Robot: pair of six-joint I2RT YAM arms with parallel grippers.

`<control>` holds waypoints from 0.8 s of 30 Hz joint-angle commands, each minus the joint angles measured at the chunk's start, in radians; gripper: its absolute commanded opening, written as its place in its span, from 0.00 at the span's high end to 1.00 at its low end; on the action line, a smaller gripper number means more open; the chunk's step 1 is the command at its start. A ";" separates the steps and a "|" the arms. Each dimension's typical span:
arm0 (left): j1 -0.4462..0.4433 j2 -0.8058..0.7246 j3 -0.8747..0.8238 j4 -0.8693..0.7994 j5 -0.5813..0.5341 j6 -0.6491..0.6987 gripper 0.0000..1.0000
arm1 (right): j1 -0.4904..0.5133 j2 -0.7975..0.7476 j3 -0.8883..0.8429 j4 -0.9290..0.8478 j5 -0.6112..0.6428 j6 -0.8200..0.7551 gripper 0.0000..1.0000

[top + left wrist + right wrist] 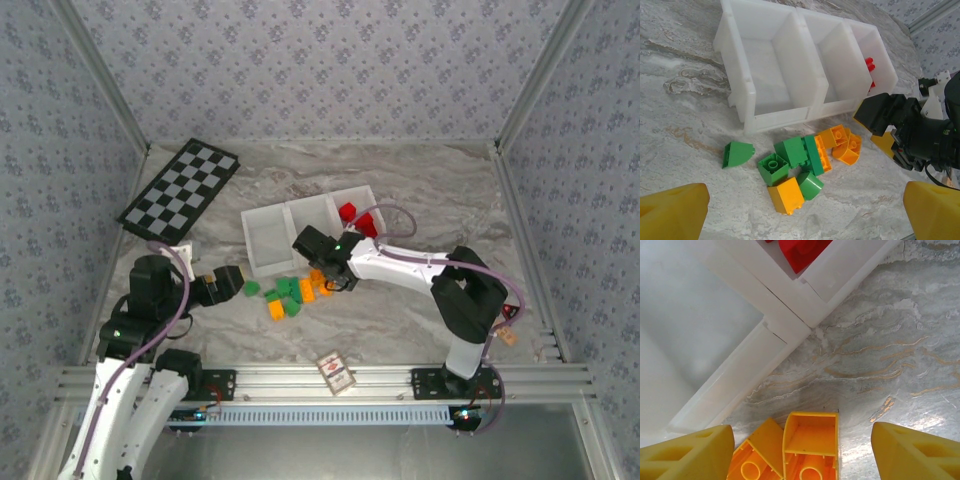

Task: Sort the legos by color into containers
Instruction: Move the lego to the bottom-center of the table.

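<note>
A pile of green and orange legos (290, 292) lies on the marble table just in front of the white three-compartment tray (268, 232). Red legos (357, 217) sit in its right compartment; the other two look bare. In the left wrist view there are green legos (790, 152), orange legos (842, 142), a lone green curved piece (736, 154) and the tray (765, 117). My left gripper (805, 215) stands open, short of the pile (238, 283). My right gripper (328, 272) is open over two orange bricks (812, 440) beside the tray wall (785, 325), its fingers (687, 455) either side.
A black-and-white checkerboard (180, 188) lies at the back left. A small red-patterned card box (337, 372) rests near the front edge. The right arm's black wrist (890, 112) looms at the pile's right side. Bare marble (890, 340) stretches right of the tray.
</note>
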 commanded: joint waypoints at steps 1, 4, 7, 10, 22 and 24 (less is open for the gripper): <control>-0.008 -0.015 0.004 0.022 0.002 0.019 0.00 | 0.009 0.022 -0.006 -0.013 0.042 0.039 0.28; -0.011 -0.020 0.004 0.022 -0.004 0.019 0.00 | 0.009 0.025 -0.016 -0.010 0.042 0.039 0.30; -0.011 -0.022 0.004 0.021 -0.009 0.018 0.00 | 0.009 0.031 -0.022 -0.007 0.038 0.035 0.31; -0.012 -0.022 0.005 0.022 -0.013 0.018 0.00 | 0.009 0.033 -0.031 -0.003 0.038 0.030 0.33; -0.012 -0.022 0.003 0.021 -0.021 0.016 0.00 | 0.015 0.051 -0.051 0.028 0.019 -0.008 0.35; -0.012 -0.022 0.003 0.021 -0.021 0.016 0.00 | 0.016 0.055 -0.048 0.030 0.019 -0.017 0.36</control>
